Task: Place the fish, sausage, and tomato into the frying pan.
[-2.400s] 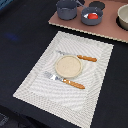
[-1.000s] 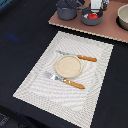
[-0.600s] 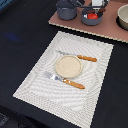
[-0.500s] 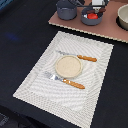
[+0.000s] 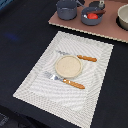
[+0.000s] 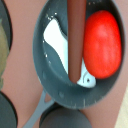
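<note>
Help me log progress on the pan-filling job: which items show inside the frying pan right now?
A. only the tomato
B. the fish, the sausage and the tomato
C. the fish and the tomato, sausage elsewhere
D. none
B: the wrist view shows the white fish, the brown sausage and the red tomato all within the frying pan rim.

since 2.4 s ago, come down over the frying pan near the counter's far edge: the gripper, now open and almost out of the outside view. brought along with it, the sausage, now reaching down into the pan, lower end over the fish and just beside the tomato. cannot tell from the small earlier pictures whether fish or tomato shifted.
</note>
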